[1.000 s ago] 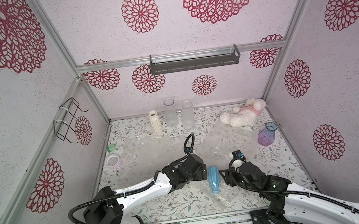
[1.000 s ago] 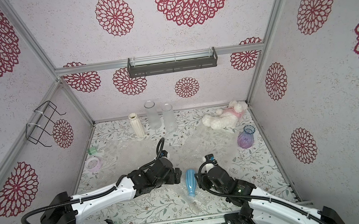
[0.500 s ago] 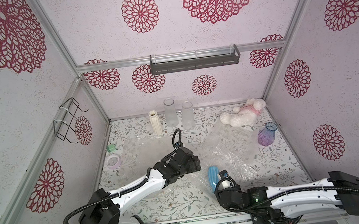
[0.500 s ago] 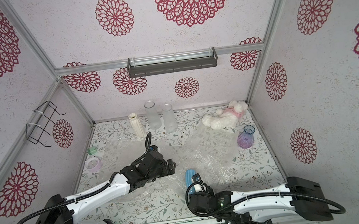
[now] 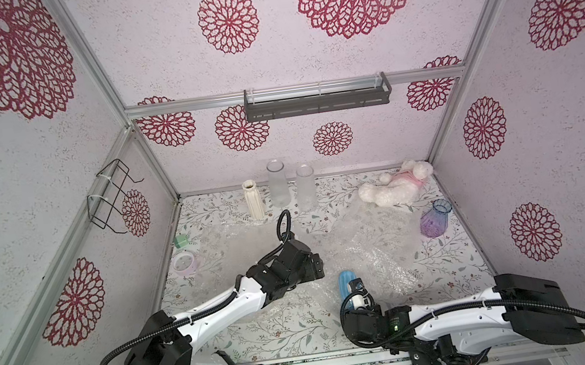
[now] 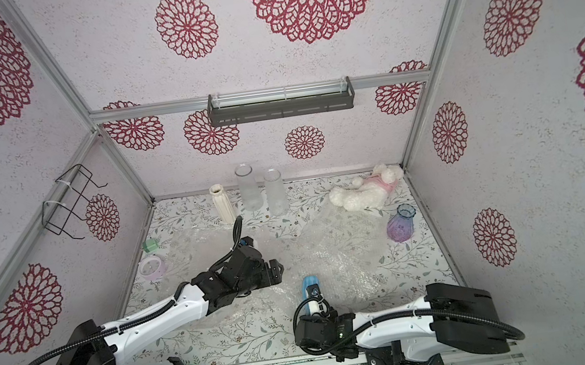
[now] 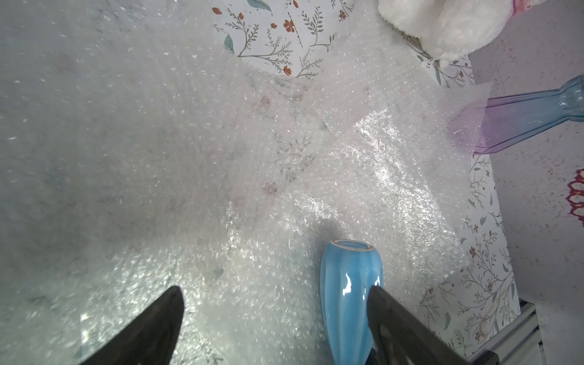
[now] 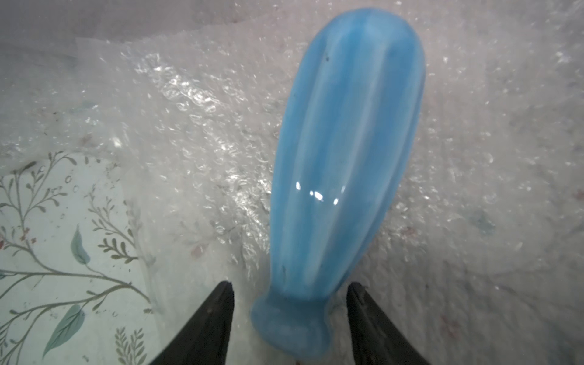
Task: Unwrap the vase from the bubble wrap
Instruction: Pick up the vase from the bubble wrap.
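Your left gripper (image 7: 275, 290) has backed off, wide and empty; your right gripper (image 8: 290, 284) has swung round, jaws part-open astride the neck of the blue vase (image 8: 341, 158), not touching; it lies bare on the flattened bubble wrap (image 7: 189, 142), so unwrapping looks done.

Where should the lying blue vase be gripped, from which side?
Probably the narrow neck, behind the flared mouth, from the mouth end, where the right gripper straddles it. The blue vase lies flat on bubble wrap; its body is wider.

Bare table (image 5: 287, 330) along the near edge — bubble wrap (image 5: 369, 254), blue vase (image 5: 345, 284), plush toy (image 5: 395, 187) clutter beyond.
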